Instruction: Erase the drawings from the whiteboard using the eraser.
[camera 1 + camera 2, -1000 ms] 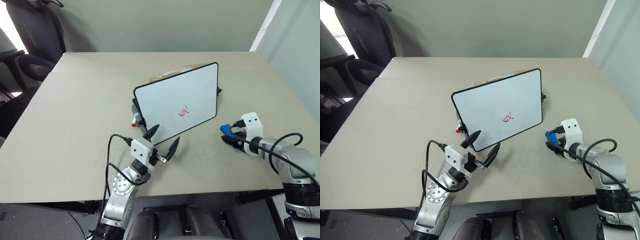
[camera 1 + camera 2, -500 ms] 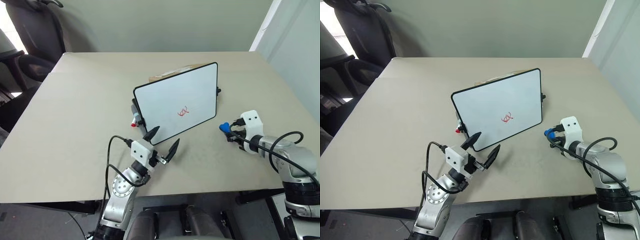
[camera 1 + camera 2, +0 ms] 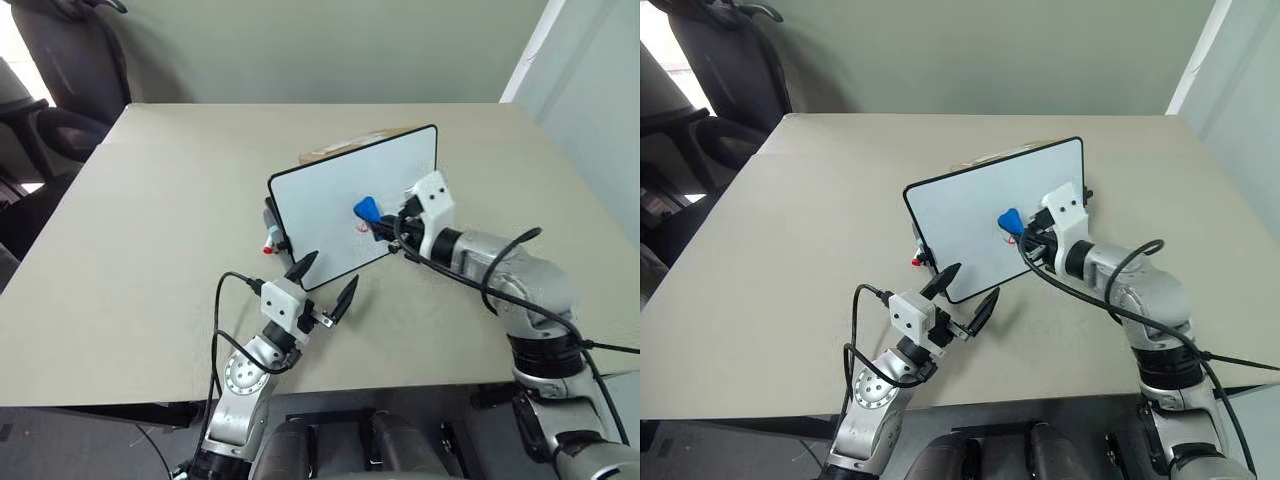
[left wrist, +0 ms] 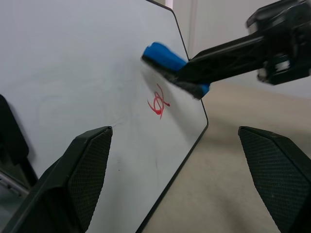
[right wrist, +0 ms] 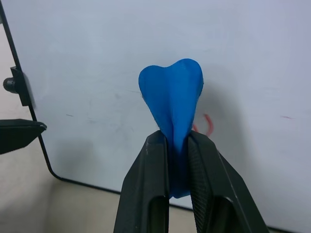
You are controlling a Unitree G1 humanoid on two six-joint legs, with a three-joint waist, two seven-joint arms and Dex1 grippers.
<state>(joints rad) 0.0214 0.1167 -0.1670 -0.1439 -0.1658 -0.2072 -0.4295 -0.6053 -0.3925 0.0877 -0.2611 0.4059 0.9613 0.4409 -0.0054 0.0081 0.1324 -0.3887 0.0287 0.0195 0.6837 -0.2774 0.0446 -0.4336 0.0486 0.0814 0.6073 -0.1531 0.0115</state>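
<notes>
Swung up to the whiteboard [image 3: 340,195], right gripper [image 3: 383,226] pinches blue eraser [image 3: 367,209] over red drawings [image 4: 159,101].

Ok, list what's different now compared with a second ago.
The right gripper closed on the eraser down at the table, lifted it and swung left, up to the whiteboard; the eraser now sits right at the drawings. The scribble is still unwiped. The left gripper stayed open by the board's lower edge, and the board kept its place.
</notes>
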